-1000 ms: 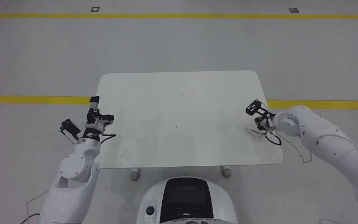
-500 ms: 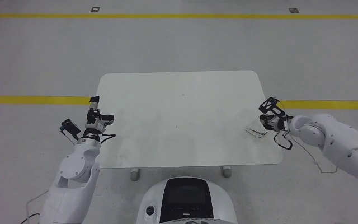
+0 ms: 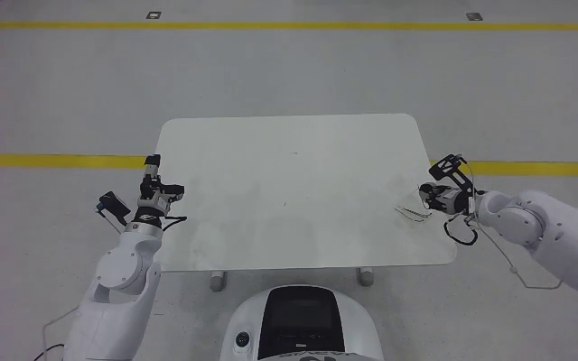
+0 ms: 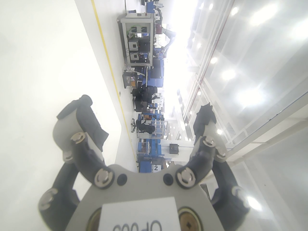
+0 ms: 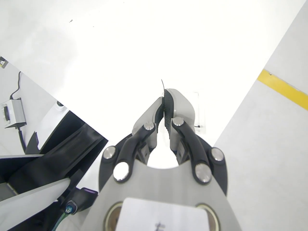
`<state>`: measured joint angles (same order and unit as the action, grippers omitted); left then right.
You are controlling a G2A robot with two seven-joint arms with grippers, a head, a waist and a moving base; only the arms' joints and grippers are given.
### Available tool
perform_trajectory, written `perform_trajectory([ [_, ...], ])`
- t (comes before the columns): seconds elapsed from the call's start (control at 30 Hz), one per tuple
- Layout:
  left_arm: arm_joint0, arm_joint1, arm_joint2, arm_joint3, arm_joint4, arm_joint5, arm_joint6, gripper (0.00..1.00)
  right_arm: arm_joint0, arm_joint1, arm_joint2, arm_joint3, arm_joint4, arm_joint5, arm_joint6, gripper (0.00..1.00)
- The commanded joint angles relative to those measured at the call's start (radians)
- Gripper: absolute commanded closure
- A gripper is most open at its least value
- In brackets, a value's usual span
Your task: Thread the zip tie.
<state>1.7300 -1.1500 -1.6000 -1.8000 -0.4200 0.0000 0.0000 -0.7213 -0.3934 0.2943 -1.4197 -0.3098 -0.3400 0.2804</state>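
Right gripper [image 5: 164, 97]: fingers pressed together, clamped on the zip tie [image 5: 162, 84], a thin black strand whose short end sticks out just past the fingertips. From above, the right gripper [image 3: 424, 192] is over the table [image 3: 289, 180] at its right edge, pointing inward across the top. Just beside it on the table: a pale, thin-outlined item [image 3: 411, 213]; the right wrist view shows this item [image 5: 197, 109] only faintly, and what it is cannot be told. Left gripper [image 4: 144, 106]: fingers wide apart, nothing between them, aimed out toward the room. From above, the left gripper [image 3: 161, 180] sits at the table's left edge, well apart from the right gripper and the zip tie. Floor [image 3: 289, 72]: grey, with a yellow line [image 3: 289, 25] beyond the table
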Motion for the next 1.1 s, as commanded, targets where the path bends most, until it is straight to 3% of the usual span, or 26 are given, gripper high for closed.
perform_trajectory([
  [0.0, 0.0, 0.0, 0.0, 0.0, 0.0, 0.0, 0.0, 0.0, 0.0, 0.0, 0.0, 0.0, 0.0, 0.0, 0.0, 1.0],
  [0.2, 0.0, 0.0, 0.0, 0.0, 0.0, 0.0, 0.0, 0.0, -0.015, -0.002, 0.012, -0.055, 0.028, 0.0, -0.027, 1.0],
  [0.37, 0.0, 0.0, 0.0, 0.0, 0.0, 0.0, 0.0, 0.0, 0.002, -0.001, 0.005, -0.144, 0.049, 0.0, 0.026, 1.0],
  [0.53, 0.0, 0.0, 0.0, 0.0, 0.0, 0.0, 0.0, 0.0, 0.048, -0.024, -0.021, -0.186, 0.139, 0.0, 0.123, 1.0],
  [0.6, 0.0, 0.0, 0.0, 0.0, 0.0, 0.0, 0.0, 0.0, 0.065, -0.037, -0.026, -0.185, 0.178, 0.0, 0.147, 1.0],
  [0.97, 0.0, 0.0, 0.0, 0.0, 0.0, 0.0, 0.0, 0.0, 0.065, -0.037, -0.026, -0.185, 0.178, 0.0, 0.147, 1.0],
  [1.07, 0.0, 0.0, 0.0, 0.0, 0.0, 0.0, 0.0, 0.0, 0.048, -0.042, -0.006, -0.15, 0.253, 0.0, 0.127, 1.0],
])
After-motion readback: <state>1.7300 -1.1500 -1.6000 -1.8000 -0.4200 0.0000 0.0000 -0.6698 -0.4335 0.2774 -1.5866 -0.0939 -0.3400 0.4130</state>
